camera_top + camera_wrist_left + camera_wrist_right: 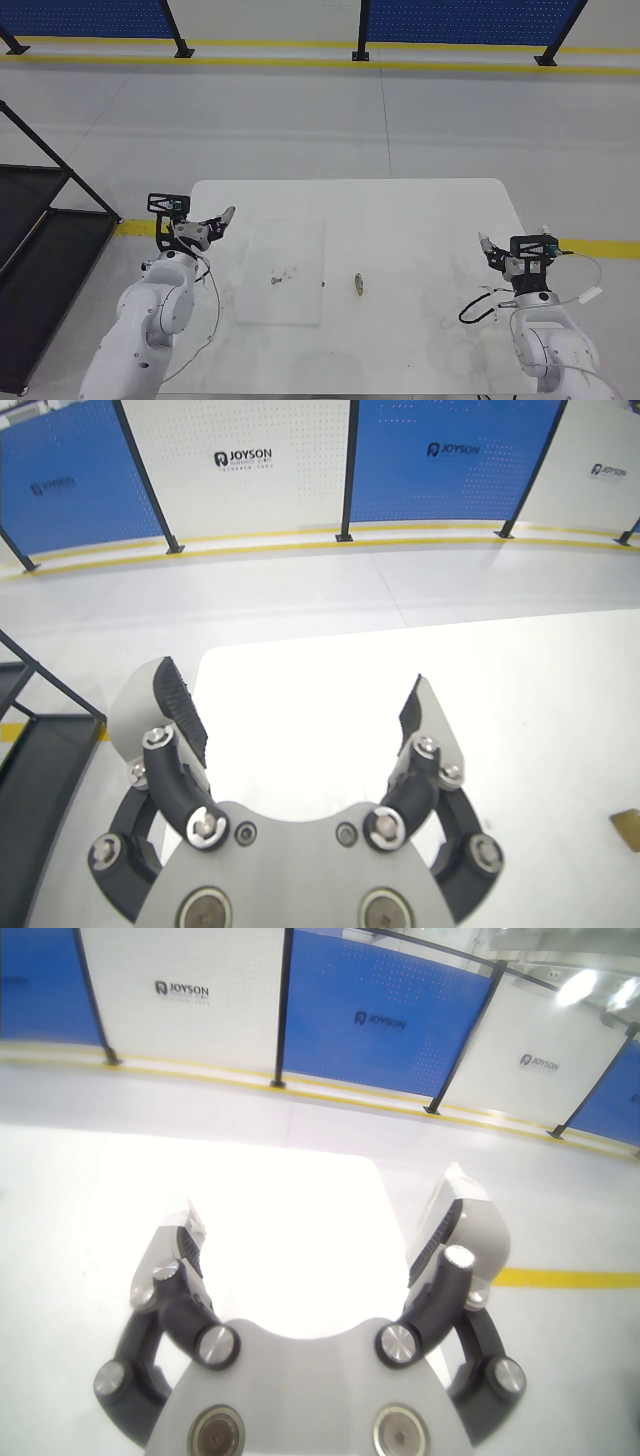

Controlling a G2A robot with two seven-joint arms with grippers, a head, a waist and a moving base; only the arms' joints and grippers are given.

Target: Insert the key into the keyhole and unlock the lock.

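both end effectors released, key and lock lying on the bench

the left end effector (295, 680) is released, its 2 ribbed fingers (180, 705) spread wide with nothing between them. it hangs over the left side of the white bench (430, 210), and its wrist view looks toward the bench's far left corner. the right end effector (325, 1193) is also released, its fingers (440, 1233) wide apart and holding nothing. it sits at the right edge of the bench, with the far right corner ahead of it in its wrist view.

in the top view, the key (276, 281) is a small metallic piece lying flat on a pale, see-through sheet (290, 245) spread over the bench's left-middle part. its exact heading is too small to tell. the lock (358, 285), small and brass-coloured, rests on the bare bench just off the sheet's right edge, near the key but apart from it. both things lie between the 2 arms, the key closer to the left end effector than to the right, the lock about midway, and neither end effector touches them.

a black cable (475, 310) loops on the bench beside the right arm. a black rack (35, 230) stands on the floor to the left of the bench. a yellow line (600, 247) runs across the floor, and blue panels (470, 20) on black posts stand beyond the bench.
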